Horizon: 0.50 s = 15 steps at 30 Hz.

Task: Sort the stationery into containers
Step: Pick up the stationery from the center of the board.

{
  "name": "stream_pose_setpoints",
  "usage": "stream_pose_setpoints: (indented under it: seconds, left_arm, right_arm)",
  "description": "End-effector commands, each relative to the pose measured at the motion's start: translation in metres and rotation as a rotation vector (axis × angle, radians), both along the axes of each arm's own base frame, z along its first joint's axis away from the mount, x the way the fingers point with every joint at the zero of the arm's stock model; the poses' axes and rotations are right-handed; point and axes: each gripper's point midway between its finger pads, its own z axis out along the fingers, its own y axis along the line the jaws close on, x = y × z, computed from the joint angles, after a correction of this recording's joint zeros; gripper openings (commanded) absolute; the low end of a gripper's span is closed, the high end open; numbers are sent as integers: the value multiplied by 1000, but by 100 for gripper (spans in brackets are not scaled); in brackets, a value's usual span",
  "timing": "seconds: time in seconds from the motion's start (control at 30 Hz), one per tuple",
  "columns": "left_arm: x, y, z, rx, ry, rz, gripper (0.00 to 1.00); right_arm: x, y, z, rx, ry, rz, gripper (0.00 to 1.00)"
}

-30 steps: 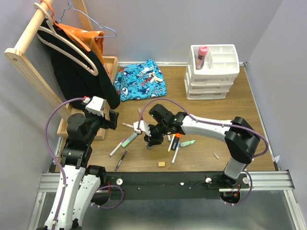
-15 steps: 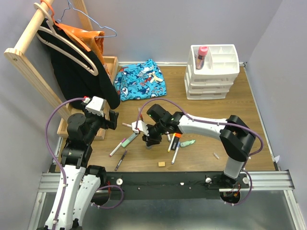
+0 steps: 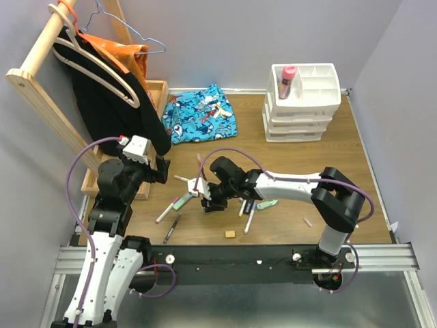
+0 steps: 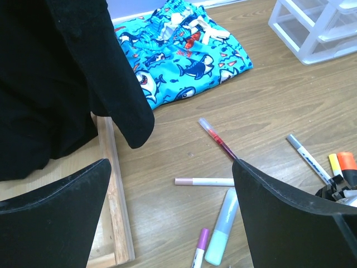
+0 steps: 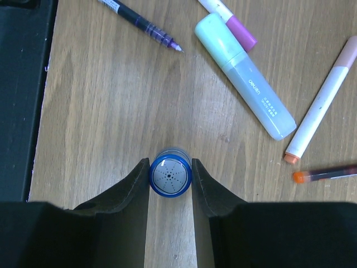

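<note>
Right gripper is clamping the small jar, one finger pressing each flank. The jar is standing upright on the table, its blue lid facing the wrist camera. The grip is coming in at a slant but centred, likely so the round body is not squirting sideways on the lift.

Just beyond the fingertips a mint highlighter, a white marker and a purple pen are lying flat, all apart from the jar. Taking the jar first is probably clearing room among them.

Further out the white organiser is sitting at the far right of the table, well apart from the jar. A pink glitter tube is already standing in its top left compartment. A tan eraser cube is lying near the front edge.

Left gripper is hanging with jaws spread wide and holding nothing. It is beside the wooden tray and black garment — seemingly parked clear of the right arm's path
</note>
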Motion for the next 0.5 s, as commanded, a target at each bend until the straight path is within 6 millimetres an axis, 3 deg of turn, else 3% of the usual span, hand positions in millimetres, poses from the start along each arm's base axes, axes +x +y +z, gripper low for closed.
stream_pose_setpoints:
  seconds: [0.0, 0.03, 0.07, 0.13, 0.17, 0.27, 0.3, 0.37, 0.4, 0.47]
  left_arm:
    - [1, -3, 20, -11, -45, -18, 99]
    - [0, -4, 23, -11, -47, -25, 99]
    - [0, -5, 24, -5, -48, -34, 99]
    - [-2, -4, 33, -3, -60, -30, 99]
    - [-4, -3, 35, 0, -61, -31, 99]
    - [-9, -6, 39, 8, -50, -57, 99]
    - [-11, -6, 41, 31, -56, -69, 99]
    - [-13, -8, 46, 35, -68, -84, 99]
    - [-13, -10, 52, 33, -88, -93, 99]
    - [-13, -14, 58, 32, -110, -117, 99]
  right_arm:
    - [-1, -13, -11, -114, 3, -41, 0]
    - [5, -9, 1, -107, -18, -50, 1]
    - [19, 6, 35, -53, -70, -63, 0]
    - [29, 5, 59, -74, -119, -43, 1]
    - [46, 16, 93, -29, -187, -71, 1]
    - [71, 9, 121, -62, -256, -64, 0]
    - [87, 6, 141, -55, -276, -92, 1]
    - [102, 0, 155, -53, -274, -126, 0]
    - [117, -8, 173, -47, -282, -173, 0]
    - [135, -18, 183, -52, -266, -252, 1]
